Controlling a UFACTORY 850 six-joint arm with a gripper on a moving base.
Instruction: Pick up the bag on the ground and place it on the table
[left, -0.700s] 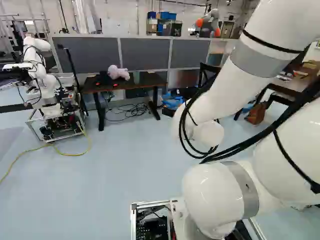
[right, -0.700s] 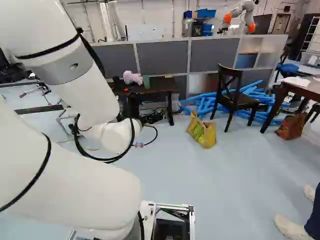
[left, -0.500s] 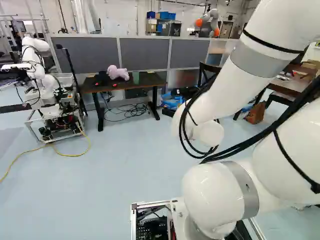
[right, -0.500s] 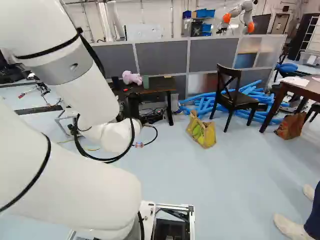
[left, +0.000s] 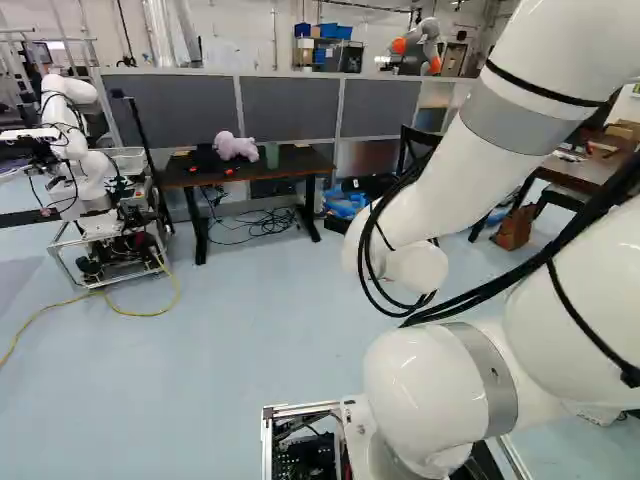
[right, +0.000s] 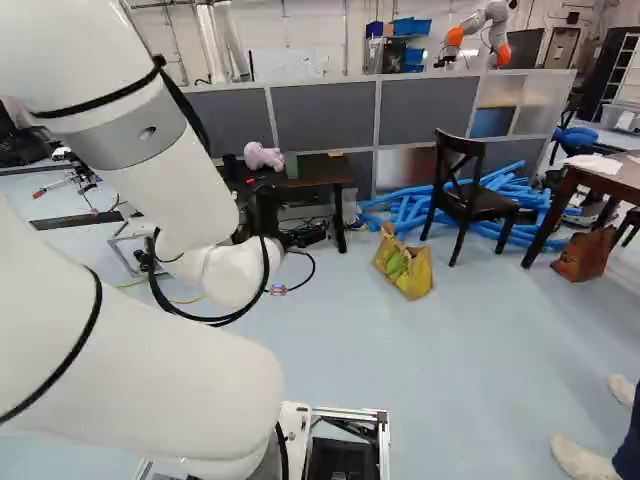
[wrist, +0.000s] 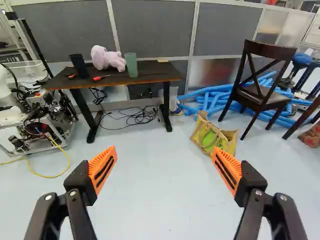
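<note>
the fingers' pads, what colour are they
Orange pads on both fingers, showing best in the wrist view.

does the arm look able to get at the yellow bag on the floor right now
Probably, though perhaps only after driving closer: the gripper is open, nothing seems to block its way to the yellow bag, and the chair stands farther back.

Bag (wrist: 216, 138): yellow-tan, green print. Gripper (wrist: 164, 152): black; pads (wrist: 109, 154): orange. Table (wrist: 150, 74): dark brown top, black legs (wrist: 166, 107). Plush toy (wrist: 107, 59), toward table's far edge: pale lilac-pink. Cup (wrist: 131, 65), toward near edge: green. Chair (wrist: 260, 95): dark brown. Tubes (wrist: 212, 100): blue. Floor (wrist: 165, 200): pale blue-grey.
</note>
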